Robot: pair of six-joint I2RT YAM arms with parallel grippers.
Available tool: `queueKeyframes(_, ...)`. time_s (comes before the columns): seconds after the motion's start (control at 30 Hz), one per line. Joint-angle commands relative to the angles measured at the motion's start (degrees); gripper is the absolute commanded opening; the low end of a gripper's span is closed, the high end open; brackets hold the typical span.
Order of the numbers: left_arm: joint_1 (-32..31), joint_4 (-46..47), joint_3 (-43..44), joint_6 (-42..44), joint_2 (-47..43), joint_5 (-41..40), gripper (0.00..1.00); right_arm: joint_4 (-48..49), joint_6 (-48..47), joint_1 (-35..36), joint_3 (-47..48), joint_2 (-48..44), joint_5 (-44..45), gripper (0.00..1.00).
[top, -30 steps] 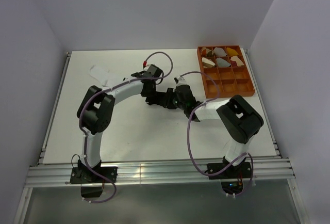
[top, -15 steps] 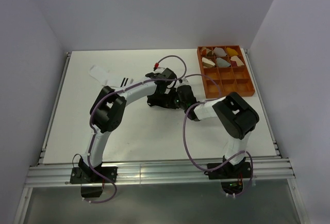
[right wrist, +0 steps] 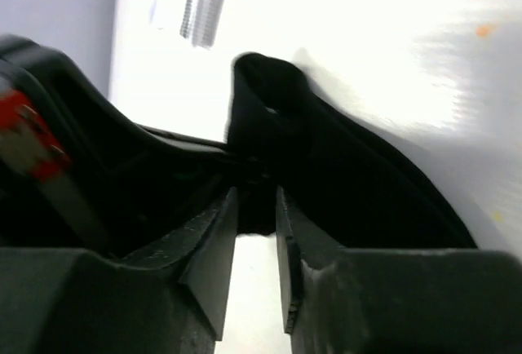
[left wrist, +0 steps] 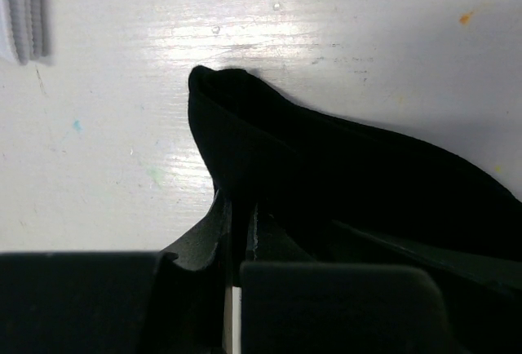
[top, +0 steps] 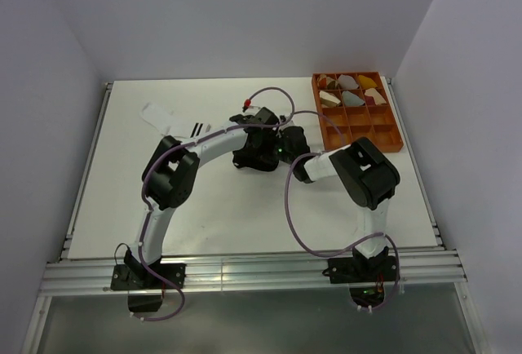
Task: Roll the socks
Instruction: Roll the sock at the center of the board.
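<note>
The black sock (left wrist: 342,174) lies bunched at mid-table, its folded end (right wrist: 269,93) lifted off the surface. My left gripper (left wrist: 238,222) is shut on the sock's near edge. My right gripper (right wrist: 257,207) comes in from the opposite side, its jaws open just short of a fold of the same sock. From above the two grippers, left (top: 263,157) and right (top: 282,148), meet over the black sock (top: 242,161), which they mostly hide. The white sock (top: 163,116) lies flat at the back left, its black cuff stripes (top: 200,130) toward the arms; its cuff (left wrist: 24,11) shows in the left wrist view.
An orange compartment tray (top: 317,121) stands at the back right, with rolled bundles (top: 351,90) in its far rows. The left arm's cable (top: 269,97) loops above both wrists. The table's metal rail (top: 245,272) runs along the near edge.
The right gripper moved left to meet the left gripper over the black sock. The right arm folded in toward it, its elbow shifting left and back. The white sock's striped cuff came into view.
</note>
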Motion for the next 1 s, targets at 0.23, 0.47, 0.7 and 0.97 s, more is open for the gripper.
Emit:
queueKeyframes(0.23,0.55,1.38,-3.66,0.16,-1.70,7.46,0.00,2.41,5.15,-1.67,6.35,4.77,-3.81,0.44)
queueKeyframes(0.47,0.73,3.31,-4.98,0.51,-2.84,9.21,0.00,5.30,8.49,-2.29,7.32,6.09,-5.13,0.46)
queueKeyframes(0.7,1.87,4.46,-7.17,-0.27,-4.33,9.83,0.00,9.95,11.82,-3.43,4.95,6.27,-4.60,0.40)
queueKeyframes(0.97,2.58,5.16,-8.32,-0.71,-5.22,10.35,0.00,12.25,13.41,-4.75,5.73,7.50,-5.48,0.37)
